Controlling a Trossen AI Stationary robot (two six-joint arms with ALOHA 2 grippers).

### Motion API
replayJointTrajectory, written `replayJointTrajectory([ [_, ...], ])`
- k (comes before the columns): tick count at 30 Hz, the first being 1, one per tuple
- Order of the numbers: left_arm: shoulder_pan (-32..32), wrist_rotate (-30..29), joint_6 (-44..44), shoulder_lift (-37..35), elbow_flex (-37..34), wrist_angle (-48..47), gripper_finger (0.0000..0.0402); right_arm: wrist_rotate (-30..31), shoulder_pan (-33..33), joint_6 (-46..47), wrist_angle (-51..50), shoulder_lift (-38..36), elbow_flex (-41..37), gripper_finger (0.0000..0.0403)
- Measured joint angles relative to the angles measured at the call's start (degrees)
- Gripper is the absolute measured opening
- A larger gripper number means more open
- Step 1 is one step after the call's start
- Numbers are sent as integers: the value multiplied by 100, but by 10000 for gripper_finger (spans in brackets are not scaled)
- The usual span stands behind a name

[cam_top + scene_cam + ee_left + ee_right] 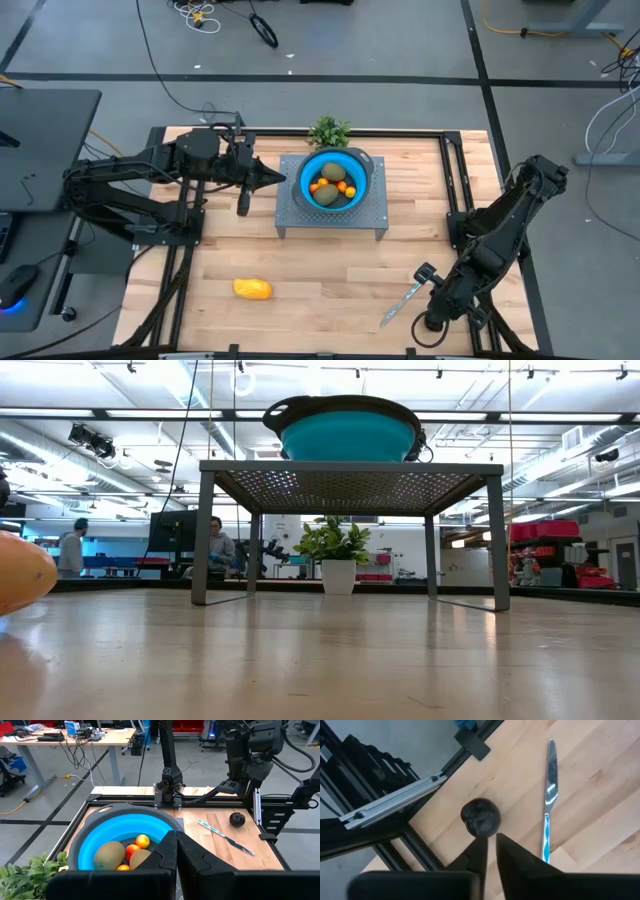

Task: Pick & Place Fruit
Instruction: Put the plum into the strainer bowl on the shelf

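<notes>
1. The left pincer (pixel 272 180) hangs beside the blue bowl's rim, its fingers pressed together and holding nothing.

2. Nearer the front on the left, the yellow-orange oblong fruit (pixel 252 289) lies alone on the wooden surface (pixel 330 270), well apart from both arms. It looks smooth and rounded, probably light and a little slippery. A hold across its narrow middle seems safer than one at the tapered ends.

3. In the middle, the blue bowl (pixel 362 178) sits on a perforated metal stand (pixel 375 217). Inside are two olive-brown ovals (pixel 109 855) and several tiny round orange fruits (pixel 142 841), packed close and touching. Just behind the stand is the green plant sprig (pixel 329 130), which stays put.

4. On the right, the near-black round fruit (pixel 480 817) rests on the surface close to the frame rail. The right pincer (pixel 491 839) is well above it with only a narrow gap between its fingers, gripping nothing. This fruit is small, looks firm, and would roll easily. The fingers should probably open wider and close across its widest part.

5. The silver knife with the light-blue handle (pixel 547 805) lies near that fruit, not touching it, and could be nudged.
</notes>
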Motion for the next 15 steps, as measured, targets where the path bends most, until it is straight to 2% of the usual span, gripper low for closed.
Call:
replayJointTrajectory([
  [4, 0, -26, -7, 0, -1, 0, 4, 0, 0, 0, -4, 0, 0, 97],
  [15, 0, -46, -55, 0, -1, 2, 3, 137, 0, 61, -11, 0, 0, 283],
])
